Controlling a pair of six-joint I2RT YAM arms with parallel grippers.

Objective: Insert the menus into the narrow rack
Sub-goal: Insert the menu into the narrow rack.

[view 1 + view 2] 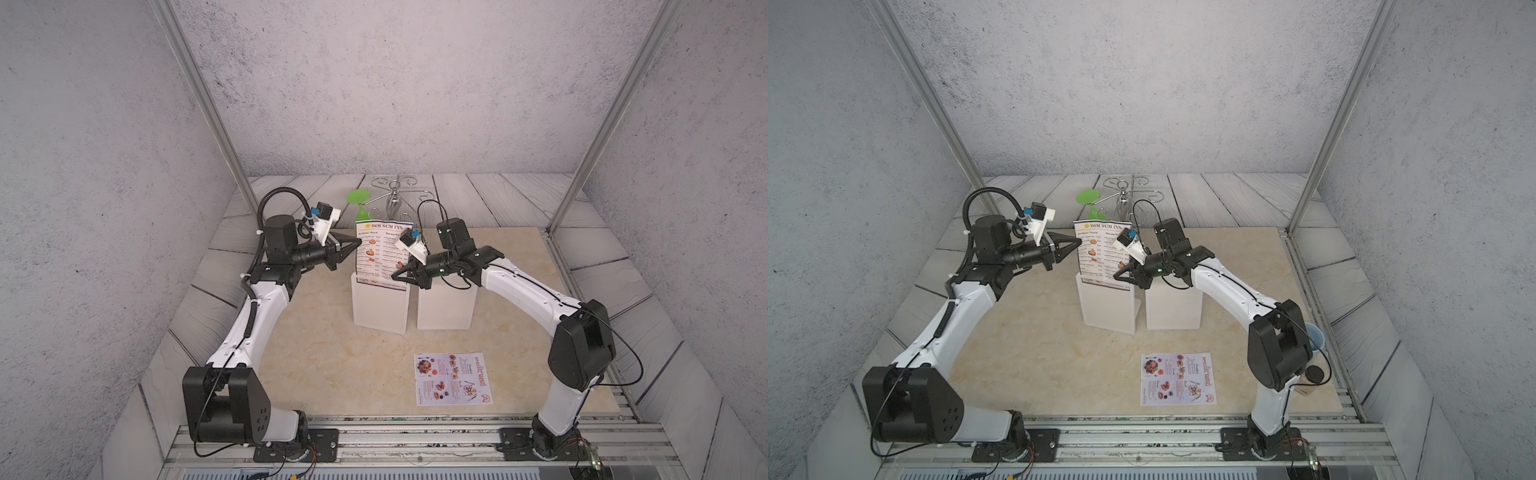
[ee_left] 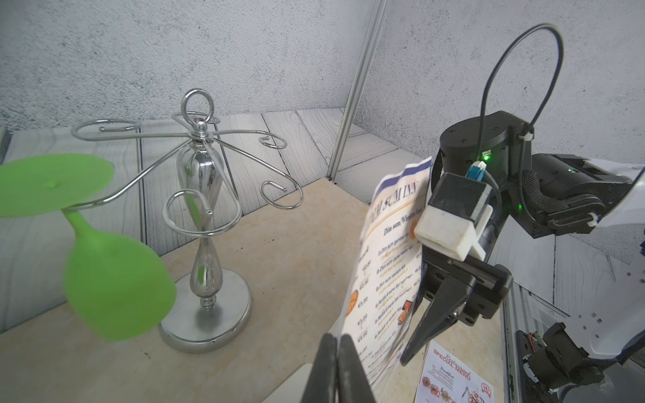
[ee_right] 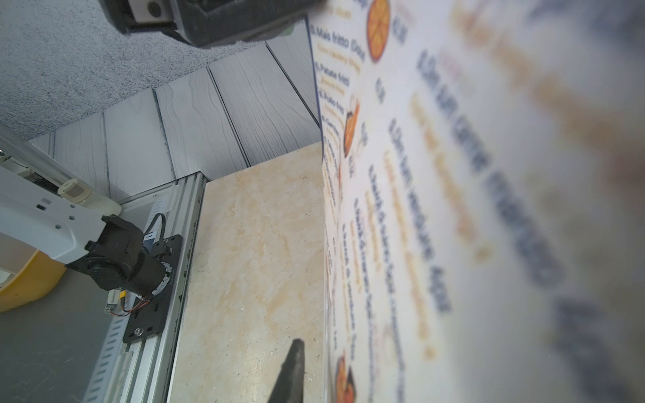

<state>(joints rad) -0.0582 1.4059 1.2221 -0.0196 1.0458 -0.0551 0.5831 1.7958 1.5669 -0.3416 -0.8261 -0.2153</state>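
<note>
Closed, my left gripper pinches the white, dark-bordered paper menu upright in the narrow white rack; whether my right gripper grips it I cannot tell; the flat lilac paper menu lies nearer my right arm.

Place: robot lab test cell, dressed as restaurant set
Frame: alu posts + base rail w/ arm mounts bolted on
Walls: concrete-look backdrop sheets
Floor: plank-print sheet, marble-look board on top
Props: DIM SUM INN menu, wire glass stand nr board's far edge
</note>
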